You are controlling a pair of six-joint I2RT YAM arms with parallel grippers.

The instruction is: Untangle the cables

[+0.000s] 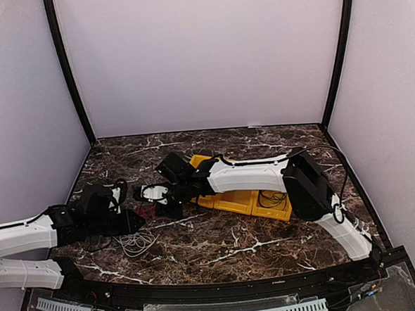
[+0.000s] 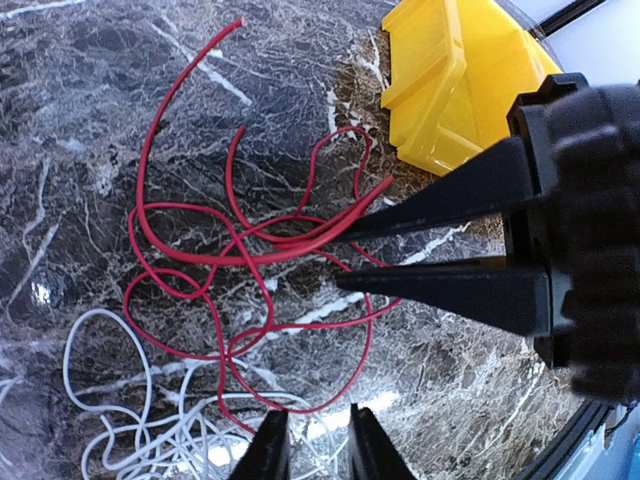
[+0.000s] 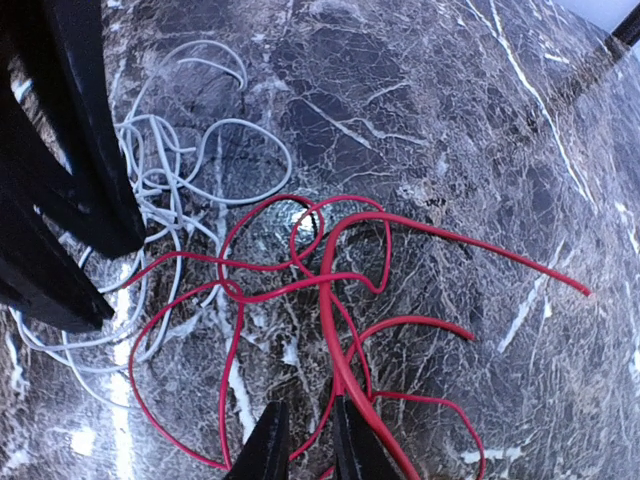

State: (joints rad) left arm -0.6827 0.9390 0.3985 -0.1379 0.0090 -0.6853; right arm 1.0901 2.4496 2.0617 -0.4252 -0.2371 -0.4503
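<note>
The red cable (image 2: 230,258) lies in loose loops on the marble table, also in the right wrist view (image 3: 326,290) and the top view (image 1: 147,210). The white cable (image 2: 105,312) is a bundle beside it, overlapping its edge (image 3: 150,125) (image 1: 137,242). My right gripper (image 3: 305,420) (image 2: 338,258) hovers over the red loops, jaws a little apart, with a raised red strand lying against one finger. My left gripper (image 2: 310,425) (image 3: 112,285) is slightly open and empty above where red and white meet. A thin black wire (image 1: 272,201) shows on the yellow tray.
A yellow tray (image 1: 249,201) (image 2: 450,90) lies under the right arm, just right of the cables. Both grippers (image 1: 139,220) (image 1: 161,206) sit close together at the table's left centre. Purple walls enclose the table.
</note>
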